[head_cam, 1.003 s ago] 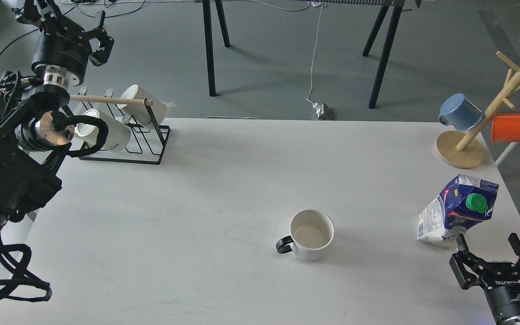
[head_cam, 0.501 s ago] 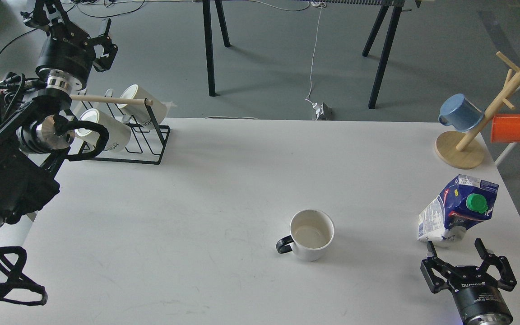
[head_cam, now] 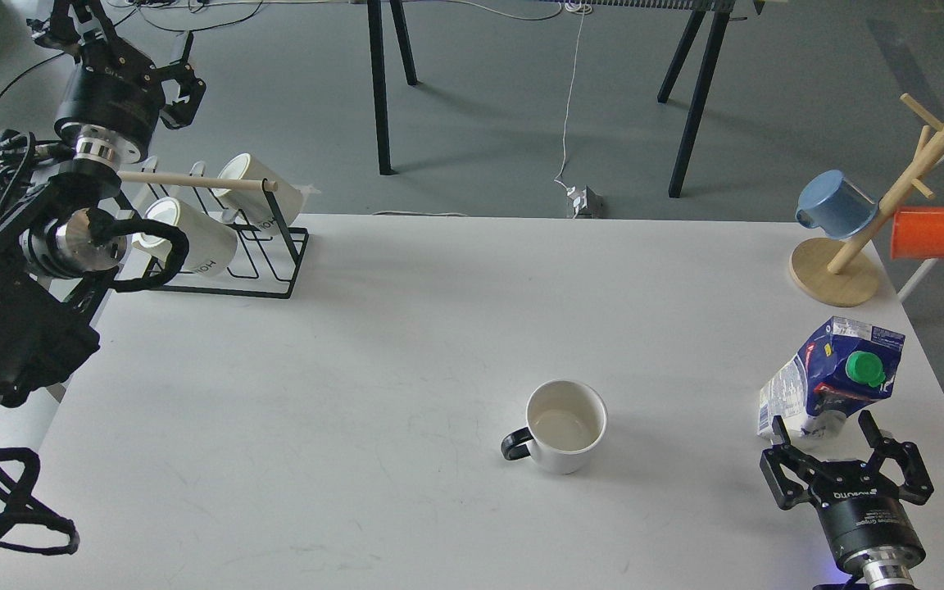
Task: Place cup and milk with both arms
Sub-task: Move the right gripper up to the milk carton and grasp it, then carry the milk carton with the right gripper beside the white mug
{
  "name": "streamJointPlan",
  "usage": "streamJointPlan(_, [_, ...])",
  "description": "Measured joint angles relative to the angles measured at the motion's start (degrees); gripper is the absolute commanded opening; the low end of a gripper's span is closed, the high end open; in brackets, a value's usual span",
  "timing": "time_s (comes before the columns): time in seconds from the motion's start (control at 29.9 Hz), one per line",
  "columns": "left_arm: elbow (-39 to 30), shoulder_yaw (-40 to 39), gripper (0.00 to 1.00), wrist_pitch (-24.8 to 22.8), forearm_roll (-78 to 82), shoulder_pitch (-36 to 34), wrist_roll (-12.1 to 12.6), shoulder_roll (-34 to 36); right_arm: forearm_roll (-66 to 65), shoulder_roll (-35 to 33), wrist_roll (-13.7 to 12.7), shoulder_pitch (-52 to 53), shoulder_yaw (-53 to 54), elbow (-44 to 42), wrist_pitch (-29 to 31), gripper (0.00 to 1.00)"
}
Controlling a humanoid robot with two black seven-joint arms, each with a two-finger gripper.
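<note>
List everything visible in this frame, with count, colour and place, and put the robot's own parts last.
Table: one, white, fills the lower view.
Cup: one, white with black handle, upright, centre-right of the table.
Milk carton: one, blue and white with green cap, near the right edge.
Wire rack: one, black with a wooden rod, back left corner.
Rack mugs: two, white, lying on the rack.
Mug tree: one, wooden, back right corner.
Blue mug: one, hanging on the tree.
Orange mug: one, hanging on the tree.
Black furniture legs: several, on the grey floor beyond.
Left gripper: black, raised above the rack.
Right gripper: black, open, just in front of the carton.
</note>
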Motion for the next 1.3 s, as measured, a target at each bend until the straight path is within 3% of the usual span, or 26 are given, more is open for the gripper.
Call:
streamJointPlan(0.2, [0.00,0.05,1.00,-0.95,0.00,0.04,-0.01,0.78,0.01,0.05,0.53,1.45,0.60,-0.14,0.00,0.97])
streamJointPlan(0.37, [0.08,0.06,1.00,-1.02,0.00,0.08,-0.01,0.95,0.02,0.02,0.68,2.82,0.32,-1.14,0.00,0.89])
streamJointPlan(0.5, [0.11,0.06,1.00,-1.00,0.00,0.08,-0.01,0.98,0.02,0.05,0.84,3.87,0.11,-2.28,0.00,0.76])
streamJointPlan(0.67, [0.11,0.06,1.00,-0.79,0.00,0.07,-0.01,0.98,0.02,0.38,1.35,5.73,0.35,-4.35,0.00,0.66])
streamJointPlan(0.8, [0.11,0.06,1.00,-0.43,0.00,0.05,-0.01,0.77,0.01,1.96,1.41,6.99,-0.07,-6.28,0.00,0.40])
streamJointPlan(0.84, [0.10,0.06,1.00,-0.36,0.00,0.05,-0.01,0.72,-0.01,2.23,1.42,7.09,-0.16,-6.43,0.00,0.37])
streamJointPlan(1.3, [0.10,0.06,1.00,-0.04,0.07,-0.06,-0.01,0.80,-1.05,2.44,1.11,6.39,-3.21,-1.99,0.00,0.36])
